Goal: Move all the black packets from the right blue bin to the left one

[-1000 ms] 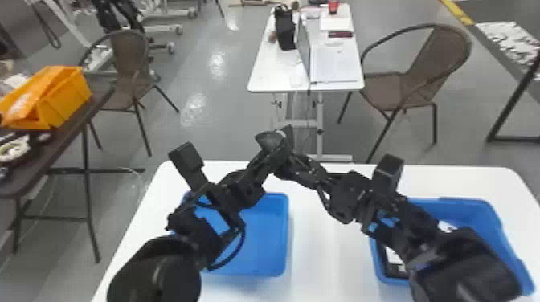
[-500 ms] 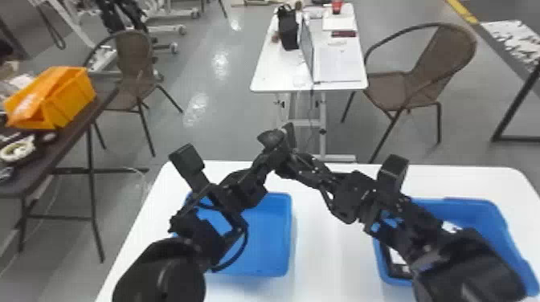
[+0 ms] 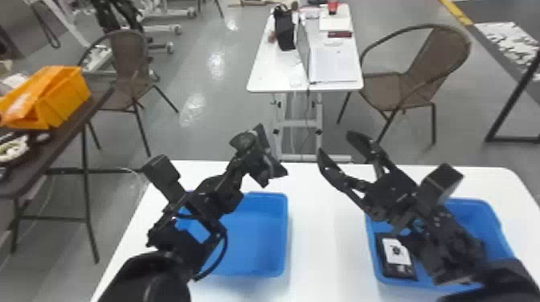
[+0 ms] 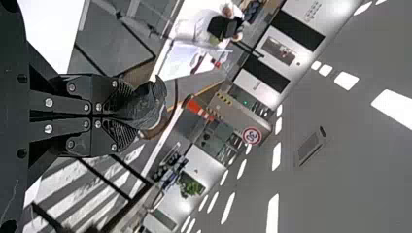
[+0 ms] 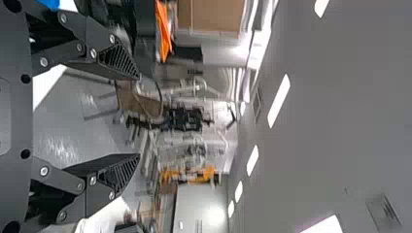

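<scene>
Head cam looks fwd & down from above the nr white table (image 3: 329,229) w/ two blue plastic bins (image 3: 257,245), the rm stretching out beyond. Left wrist cam sits right behind the two-fingered black left gripper (image 3: 261,160), facing out across the rm & up to the ceiling; it & the head view share the far white desk (image 3: 265,76). Right wrist cam, just behind the matching right gripper (image 3: 336,143), faces the rm likewise, sharing the brown wicker chair (image 3: 128,72) w/ head view.
</scene>
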Available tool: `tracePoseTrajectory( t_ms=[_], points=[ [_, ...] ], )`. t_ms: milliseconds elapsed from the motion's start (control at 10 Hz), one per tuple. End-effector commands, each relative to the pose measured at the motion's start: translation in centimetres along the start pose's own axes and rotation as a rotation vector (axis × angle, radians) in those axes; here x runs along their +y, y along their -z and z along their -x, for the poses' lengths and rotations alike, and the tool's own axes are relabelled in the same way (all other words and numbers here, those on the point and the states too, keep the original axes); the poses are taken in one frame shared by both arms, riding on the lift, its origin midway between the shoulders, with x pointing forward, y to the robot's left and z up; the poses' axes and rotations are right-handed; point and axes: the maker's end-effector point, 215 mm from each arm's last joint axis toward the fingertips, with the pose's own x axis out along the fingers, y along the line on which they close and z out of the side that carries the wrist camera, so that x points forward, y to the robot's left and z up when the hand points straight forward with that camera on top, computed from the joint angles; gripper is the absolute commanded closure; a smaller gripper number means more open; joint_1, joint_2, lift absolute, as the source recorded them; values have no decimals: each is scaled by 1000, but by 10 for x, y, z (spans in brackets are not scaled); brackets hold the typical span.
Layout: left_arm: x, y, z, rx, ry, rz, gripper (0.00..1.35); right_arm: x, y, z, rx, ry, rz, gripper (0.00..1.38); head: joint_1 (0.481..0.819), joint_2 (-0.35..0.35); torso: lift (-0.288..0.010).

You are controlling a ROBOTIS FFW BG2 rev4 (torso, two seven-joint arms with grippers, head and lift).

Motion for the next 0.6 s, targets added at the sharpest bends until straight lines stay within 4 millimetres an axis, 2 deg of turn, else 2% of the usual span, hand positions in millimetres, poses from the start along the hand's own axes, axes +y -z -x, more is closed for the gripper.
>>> tracePoseTrajectory(
  t_ms=[0, 100, 200, 300, 500],
  points=[
    [38, -2, 19, -6, -90, -111, 1217, -30, -1, 37, 20, 127, 11, 300, 695, 120, 0],
    [66, 6, 36, 17, -157, -216, 1217, -49, 21, 63, 87, 214, -14, 325, 695, 107, 0],
    [84, 24, 48, 57, -202, -258, 1217, -58, 41, 86, 132, 274, -44, 328, 695, 101, 0],
    [94, 35, 56, 87, -231, -310, 1217, -63, 57, 102, 175, 308, -69, 326, 695, 97, 0],
    [105, 53, 62, 145, -253, -469, 1217, -67, 78, 116, 241, 330, -104, 328, 695, 87, 0]
  ],
)
